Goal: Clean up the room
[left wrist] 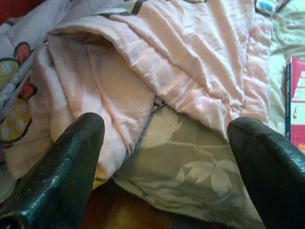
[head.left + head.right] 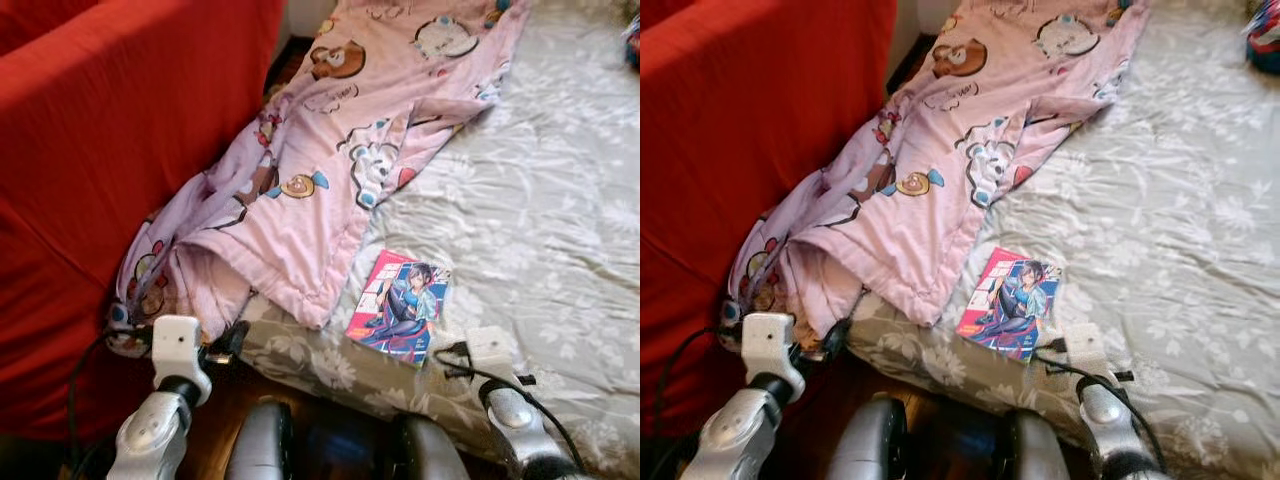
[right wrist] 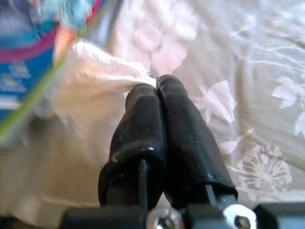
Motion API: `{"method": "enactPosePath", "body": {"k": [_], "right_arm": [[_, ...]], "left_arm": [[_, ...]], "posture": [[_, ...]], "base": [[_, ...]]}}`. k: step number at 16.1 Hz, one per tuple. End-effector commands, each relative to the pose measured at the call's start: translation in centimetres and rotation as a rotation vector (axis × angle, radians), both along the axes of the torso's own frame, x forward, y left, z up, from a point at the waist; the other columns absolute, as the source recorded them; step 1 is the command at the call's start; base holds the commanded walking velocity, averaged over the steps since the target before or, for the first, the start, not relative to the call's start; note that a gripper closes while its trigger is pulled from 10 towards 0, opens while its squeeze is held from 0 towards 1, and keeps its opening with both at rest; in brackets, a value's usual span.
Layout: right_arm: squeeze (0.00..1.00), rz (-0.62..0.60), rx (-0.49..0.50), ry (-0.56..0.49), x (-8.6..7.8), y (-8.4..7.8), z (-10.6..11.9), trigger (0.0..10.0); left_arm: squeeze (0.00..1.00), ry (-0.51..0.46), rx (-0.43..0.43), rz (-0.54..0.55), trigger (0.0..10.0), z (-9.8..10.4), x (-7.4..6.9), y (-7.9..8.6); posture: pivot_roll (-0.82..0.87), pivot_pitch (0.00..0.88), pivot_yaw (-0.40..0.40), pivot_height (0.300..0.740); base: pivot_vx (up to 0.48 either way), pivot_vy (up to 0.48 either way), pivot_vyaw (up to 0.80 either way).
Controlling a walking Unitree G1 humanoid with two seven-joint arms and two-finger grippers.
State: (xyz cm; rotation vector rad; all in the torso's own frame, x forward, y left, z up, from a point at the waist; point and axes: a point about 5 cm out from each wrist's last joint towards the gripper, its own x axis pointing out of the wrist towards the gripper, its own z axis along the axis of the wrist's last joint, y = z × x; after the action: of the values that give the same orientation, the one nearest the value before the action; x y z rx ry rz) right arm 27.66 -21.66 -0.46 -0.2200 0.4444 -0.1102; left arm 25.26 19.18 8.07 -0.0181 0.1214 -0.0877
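So the comic book (image 2: 400, 304) is the obvious thing to tidy here. It's lying flat on the grey floral bedspread (image 2: 540, 220), right near the bed's front edge, cover up. Using the book as the landmark: the pink cartoon blanket (image 2: 330, 170) sits just to its left, one hem nearly touching the book's left side, then trails off the bed toward the red sofa (image 2: 110, 150) further left.

The right gripper (image 3: 157, 90) is just off the book's lower right corner, resting on or just above the bedspread, with its 2 fingers pressed together and nothing visibly between them. In its wrist view the blurry book cover sits right beside the fingertips. The left gripper (image 1: 164, 138) is well to the book's left, down by the blanket's hanging corner, with its 2 fingers spread wide and empty, aimed at the blanket fold and bed edge.

My read: the right arm is clearly nearer. The book's long axis runs away from the robot, leaning slightly right, so the gripper would need to open and slide in from that near right corner. A flat book on soft fabric could be fiddly to get under.
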Motion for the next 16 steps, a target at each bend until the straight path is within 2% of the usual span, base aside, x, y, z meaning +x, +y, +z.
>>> {"method": "enactPosePath", "body": {"k": [1,5,7,9,10,11,14,16], "right_arm": [[0.00,-0.008,0.052,-0.013,-1.1,0.7,-0.8,0.0],[0.00,-0.045,0.124,-0.135,-2.4,1.4,-0.3,0.0],[0.00,-0.082,0.162,-0.230,-3.3,1.6,0.7,0.0],[0.00,-0.114,0.215,-0.265,-4.3,1.7,1.0,0.0],[0.00,-0.108,0.219,-0.266,-4.7,1.9,0.9,3.3],[0.00,-0.128,0.226,-0.235,-4.8,1.8,0.1,10.0],[0.00,-0.194,0.294,-0.201,-4.2,1.7,-0.7,10.0],[0.00,-0.193,0.293,-0.128,-4.4,1.7,-1.7,10.0]], "left_arm": [[0.00,0.013,0.008,0.013,10.0,-0.6,0.3,0.2],[0.00,0.001,-0.008,0.026,10.0,-1.5,1.7,-0.3],[0.00,0.008,-0.029,0.051,10.0,-2.2,2.0,-0.2],[0.00,0.008,-0.030,0.050,10.0,-2.7,2.1,-0.4],[0.00,0.018,-0.029,0.047,10.0,-3.2,2.1,-0.5],[0.00,0.041,-0.005,0.036,10.0,-4.0,1.9,-0.6],[0.00,0.106,0.011,0.047,10.0,-5.7,1.4,-0.1],[0.00,0.195,0.017,0.079,10.0,-7.8,0.4,0.9]], "posture": [[0.10,0.124,0.027,0.645],[0.06,0.058,0.008,0.645],[0.03,0.021,-0.003,0.645],[0.02,0.000,0.001,0.645],[0.01,0.000,0.005,0.645],[0.01,0.000,0.009,0.645],[0.00,0.000,0.015,0.645],[0.00,0.000,0.016,0.675]], "base": [[0.000,0.000,0.00],[0.000,0.000,0.00],[0.000,0.000,0.00],[0.000,0.000,0.00],[0.000,0.000,0.00],[0.000,0.000,0.00],[0.000,0.000,0.00],[0.000,0.000,0.00]]}}
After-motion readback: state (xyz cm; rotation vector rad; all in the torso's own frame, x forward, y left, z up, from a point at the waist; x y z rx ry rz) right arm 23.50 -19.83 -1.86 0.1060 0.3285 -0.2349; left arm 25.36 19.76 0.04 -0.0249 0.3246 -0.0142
